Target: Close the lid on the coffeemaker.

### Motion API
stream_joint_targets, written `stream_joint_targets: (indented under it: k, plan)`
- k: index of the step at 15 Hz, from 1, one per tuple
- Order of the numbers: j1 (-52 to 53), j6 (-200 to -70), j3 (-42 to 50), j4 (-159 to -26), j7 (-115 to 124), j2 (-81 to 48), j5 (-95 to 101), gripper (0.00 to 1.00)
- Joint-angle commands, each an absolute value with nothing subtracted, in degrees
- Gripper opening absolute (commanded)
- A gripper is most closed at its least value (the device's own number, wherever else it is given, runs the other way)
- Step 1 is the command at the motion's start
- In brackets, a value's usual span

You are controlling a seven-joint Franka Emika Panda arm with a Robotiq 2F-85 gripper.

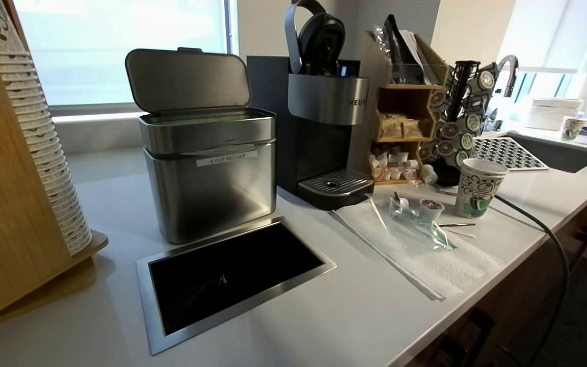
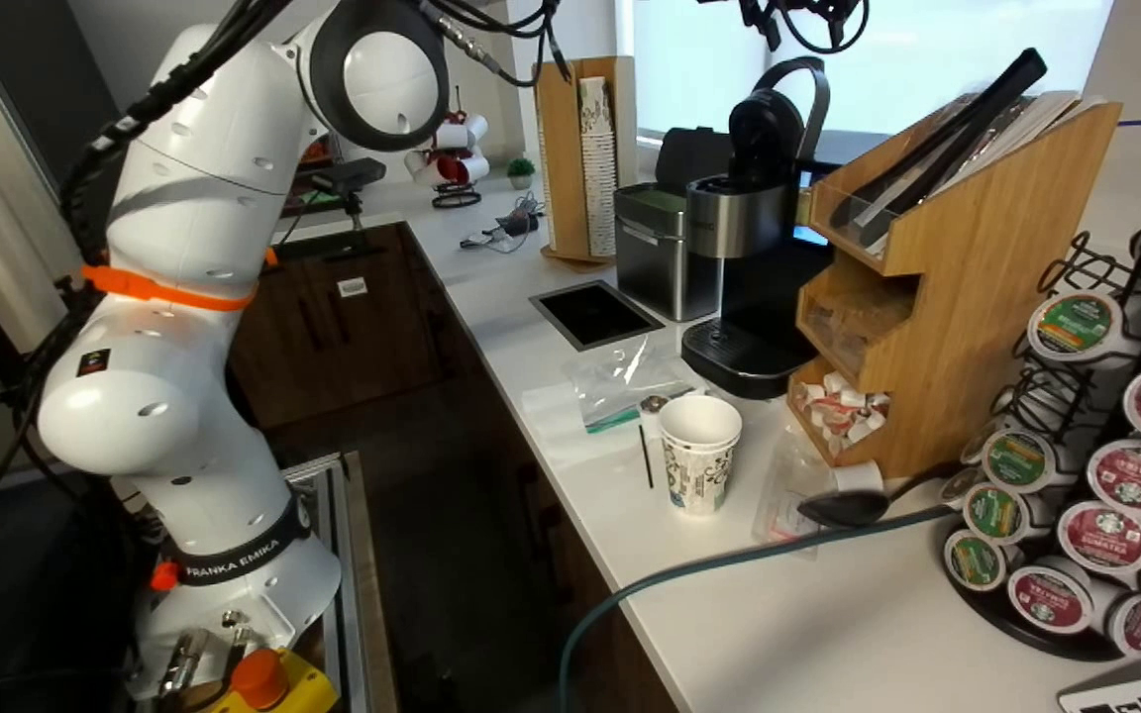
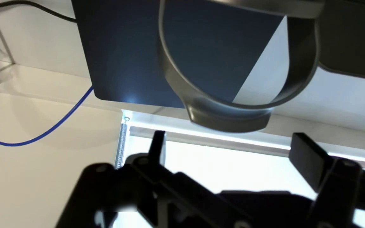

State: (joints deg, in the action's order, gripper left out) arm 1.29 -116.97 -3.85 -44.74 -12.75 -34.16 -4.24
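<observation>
White tabletop (image 1: pixel 334 306): one coffeemaker (image 1: pixel 319 112), lid (image 1: pixel 322 41) standing raised; one gripper (image 3: pixel 228 145), spread and empty — we judge nothing yet closed, the whole downward swing left.

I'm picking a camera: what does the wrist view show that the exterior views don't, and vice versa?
Only the wrist view clearly shows the gripper, standing open; black parts atop an exterior view may be it. Only the exterior views show the drip tray of the coffeemaker, a patterned paper cup and coffee pods. All share the grey handle of the raised lid and the window.
</observation>
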Motion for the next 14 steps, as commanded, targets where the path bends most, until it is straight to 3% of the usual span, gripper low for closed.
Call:
stream_joint_targets:
  k: [1,14]
  plan:
    - [1.3,-119.0,-4.1,-39.6,-12.6,-38.2,-4.7,1.0]
    - [1.5,-115.9,-5.1,-35.1,-6.1,-42.5,-6.6,1.0]
